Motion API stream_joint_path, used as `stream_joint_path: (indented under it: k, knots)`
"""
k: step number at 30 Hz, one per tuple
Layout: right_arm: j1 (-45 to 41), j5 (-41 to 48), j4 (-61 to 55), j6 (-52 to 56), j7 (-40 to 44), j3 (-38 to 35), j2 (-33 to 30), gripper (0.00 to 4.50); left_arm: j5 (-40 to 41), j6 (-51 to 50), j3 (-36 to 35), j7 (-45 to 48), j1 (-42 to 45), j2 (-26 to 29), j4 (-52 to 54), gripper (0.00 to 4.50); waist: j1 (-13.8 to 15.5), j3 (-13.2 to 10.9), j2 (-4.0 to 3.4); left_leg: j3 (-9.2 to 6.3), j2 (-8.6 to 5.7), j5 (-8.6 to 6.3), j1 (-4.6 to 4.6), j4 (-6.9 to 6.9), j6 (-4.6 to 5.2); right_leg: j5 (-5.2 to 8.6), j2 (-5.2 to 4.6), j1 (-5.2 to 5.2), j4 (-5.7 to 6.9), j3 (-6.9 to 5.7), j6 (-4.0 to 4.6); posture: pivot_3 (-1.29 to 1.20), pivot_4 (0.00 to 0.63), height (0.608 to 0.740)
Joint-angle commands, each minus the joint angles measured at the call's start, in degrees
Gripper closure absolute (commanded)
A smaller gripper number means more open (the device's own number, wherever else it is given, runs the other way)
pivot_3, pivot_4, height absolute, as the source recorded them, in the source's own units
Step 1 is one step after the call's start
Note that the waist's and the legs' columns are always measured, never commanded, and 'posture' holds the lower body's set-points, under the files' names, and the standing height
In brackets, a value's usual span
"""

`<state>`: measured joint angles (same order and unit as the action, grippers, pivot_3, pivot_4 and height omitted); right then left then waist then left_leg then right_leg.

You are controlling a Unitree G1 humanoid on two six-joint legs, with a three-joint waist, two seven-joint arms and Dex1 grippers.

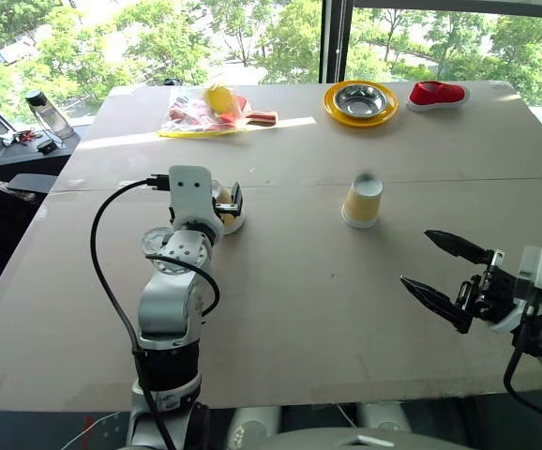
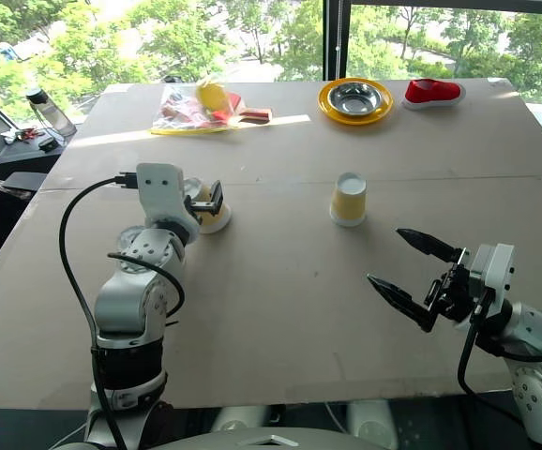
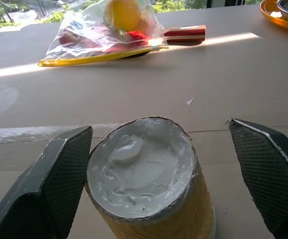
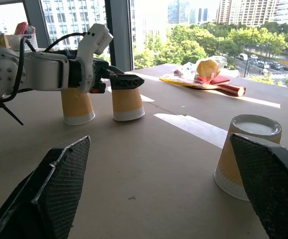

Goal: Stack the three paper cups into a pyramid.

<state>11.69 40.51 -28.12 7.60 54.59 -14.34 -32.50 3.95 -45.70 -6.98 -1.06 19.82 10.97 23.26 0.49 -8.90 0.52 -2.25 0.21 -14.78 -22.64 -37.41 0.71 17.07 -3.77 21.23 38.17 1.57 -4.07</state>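
Note:
Three yellow paper cups stand upside down on the table. One cup (image 1: 362, 201) is alone in the middle, ahead of my right gripper (image 1: 444, 277), which hangs open and empty above the near right of the table. A second cup (image 3: 149, 184) sits between the fingers of my left gripper (image 1: 226, 199), which is open around its upper part with a gap on the right side. The third cup (image 4: 77, 105) stands just beside that one, mostly hidden behind my left arm in the eye views.
At the far side lie a plastic bag with a yellow ball and a red paddle (image 1: 210, 111), a yellow plate with a steel bowl (image 1: 361, 101) and a red shoe (image 1: 437, 93). A bottle (image 1: 48, 112) stands off the table's left.

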Motion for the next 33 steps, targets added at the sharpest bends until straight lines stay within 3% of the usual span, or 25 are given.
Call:
stream_joint_path:
  k: [1, 4, 7, 12, 15, 16, 23, 24, 27, 33]
  knots:
    - [-0.72, 0.05, -0.85, -0.47, -0.06, -0.21, -0.08, 0.06, 0.33, -2.80, -0.53, 0.15, 0.61, 0.07, 1.82, 0.00, 0.01, 0.00, 0.00, 0.00, 0.00, 0.00, 0.00, 0.00, 0.00, 0.00, 0.00, 0.00, 0.00, 0.00, 0.00, 0.00, 0.150, 0.740]
    - [-1.11, -0.30, -0.47, -0.68, -0.10, 0.12, 0.15, 0.06, 0.38, -2.75, -0.59, 0.12, 1.54, -0.27, 2.02, 0.00, 0.10, -0.01, 0.01, 0.00, 0.00, 0.00, 0.00, -0.01, 0.00, 0.00, 0.00, 0.00, 0.00, 0.00, 0.00, 0.00, 0.150, 0.740]
    - [-1.39, -0.62, -0.33, -0.77, -0.18, 0.47, 0.44, 0.00, 0.40, -2.92, -0.53, 0.08, 1.64, -0.61, 2.21, 0.79, 0.10, -0.01, 0.01, 0.00, 0.00, 0.00, -0.01, -0.01, -0.01, 0.00, 0.00, 0.00, 0.00, 0.00, 0.00, 0.00, 0.150, 0.740]
    - [-1.87, -1.02, -0.16, -0.86, -0.33, 0.85, 0.68, 0.00, 0.69, -2.45, -0.85, -0.15, 2.48, -1.32, 2.34, 3.16, 0.15, -0.01, 0.02, 0.00, 0.00, 0.01, -0.02, -0.01, -0.01, 0.00, -0.01, 0.00, 0.00, 0.00, 0.00, 0.00, 0.150, 0.740]
    - [-2.28, -1.21, -0.01, -0.78, -0.40, 0.97, 0.68, 0.00, 0.59, -2.68, -0.76, -0.28, 2.88, -1.45, 2.43, 4.22, 0.13, -0.02, 0.02, 0.00, 0.00, 0.01, -0.02, -0.02, -0.01, 0.00, -0.01, 0.00, 0.00, 0.00, 0.00, 0.00, 0.150, 0.740]
    - [-2.42, -1.27, 0.00, -0.73, -0.45, 1.05, 0.68, 0.00, 0.71, -2.33, -0.85, -0.33, 2.98, -1.68, 2.53, 4.37, 0.10, -0.02, 0.02, 0.00, 0.00, 0.01, -0.02, -0.02, -0.01, 0.00, -0.01, 0.00, 0.00, 0.00, 0.00, 0.00, 0.150, 0.740]
    - [-2.84, -1.41, 0.03, -0.53, -0.52, 1.41, 0.47, 0.00, 3.93, 5.05, -1.72, 2.89, 4.34, -2.47, 3.79, 4.37, 0.17, -0.04, 0.06, -0.02, 0.01, 0.03, -0.07, -0.02, -0.05, 0.00, -0.02, 0.01, -0.03, -0.02, 0.00, 0.00, 0.150, 0.740]
    - [-2.91, -1.43, 0.06, -0.52, -0.51, 1.48, 0.42, 0.00, 3.35, 5.59, -1.41, 2.86, 4.46, -1.82, 4.01, 4.14, 0.17, -0.04, 0.06, -0.02, 0.00, 0.03, -0.08, -0.02, -0.05, 0.00, -0.02, 0.01, -0.03, -0.02, 0.00, 0.00, 0.150, 0.740]
    - [-3.28, -1.48, 0.30, -0.56, -0.49, 1.65, 0.31, 0.00, 1.84, 5.23, -1.51, 1.29, 5.08, -1.23, 4.45, 3.13, 0.12, -0.04, 0.06, -0.02, -0.01, 0.02, -0.07, -0.02, -0.03, 0.00, -0.01, 0.01, -0.03, -0.02, 0.00, 0.00, 0.150, 0.740]
    - [-4.11, -1.59, 1.08, -0.70, 0.00, 1.84, 0.23, 0.00, -0.48, -5.46, -2.25, -1.93, 6.81, 0.78, 4.91, 0.14, 0.14, -0.04, 0.07, -0.04, -0.01, 0.01, -0.07, -0.02, -0.02, 0.00, -0.01, 0.01, -0.03, -0.03, 0.00, 0.00, 0.150, 0.740]
